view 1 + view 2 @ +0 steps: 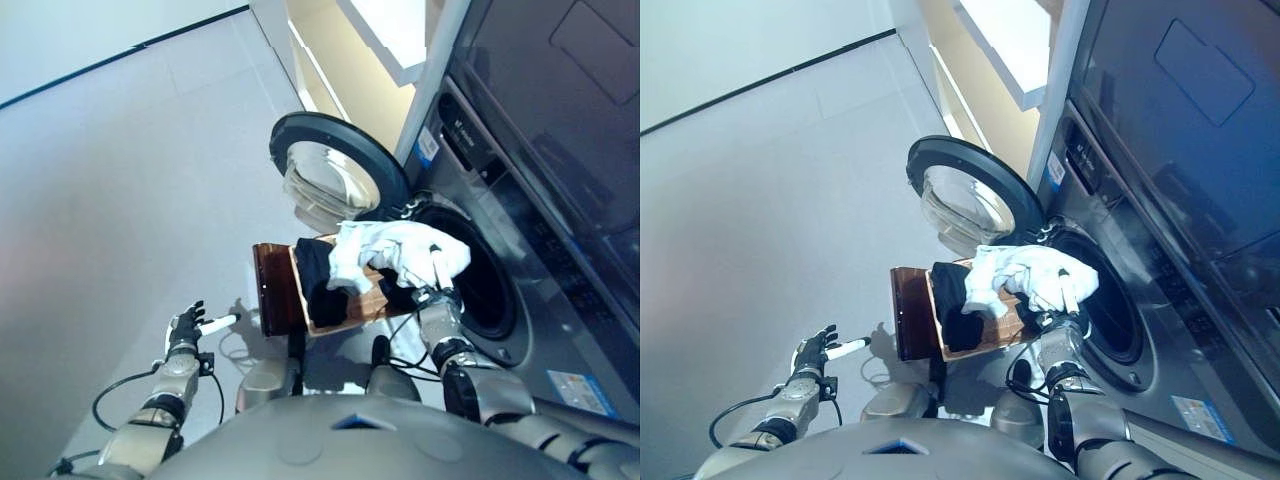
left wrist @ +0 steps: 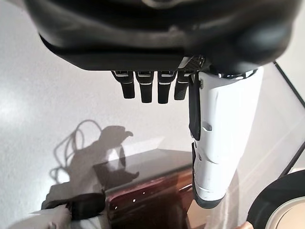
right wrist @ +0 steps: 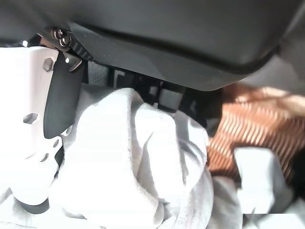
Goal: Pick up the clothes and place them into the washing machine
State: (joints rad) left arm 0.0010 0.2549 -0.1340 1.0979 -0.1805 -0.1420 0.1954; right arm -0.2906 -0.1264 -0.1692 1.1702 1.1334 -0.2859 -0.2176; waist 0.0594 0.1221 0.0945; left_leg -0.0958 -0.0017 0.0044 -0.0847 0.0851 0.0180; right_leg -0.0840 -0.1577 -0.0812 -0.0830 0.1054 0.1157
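Right wrist view is showing us our right hand (image 3: 71,95) clamping a soft, crumpled white garment (image 3: 138,162), thumb and fingers curling into its thick folds, with ribbed brown weave showing just past it. From the head views we are seeing that hand (image 1: 437,290) holding the white cloth up at the mouth of the washing machine (image 1: 520,250), between the round dark drum opening (image 1: 490,285) and a brown woven basket (image 1: 285,290). The basket is standing just beside the machine's front, with a dark garment (image 1: 320,275) lying bunched inside it and the white cloth draping over its rim. The circular door (image 1: 335,165), glass-bowled and black-rimmed, is hanging wide open. Our left hand (image 1: 185,328) is hovering over the smooth pale floor (image 1: 120,180), well apart from the basket, fingers straight and spread, holding nothing.
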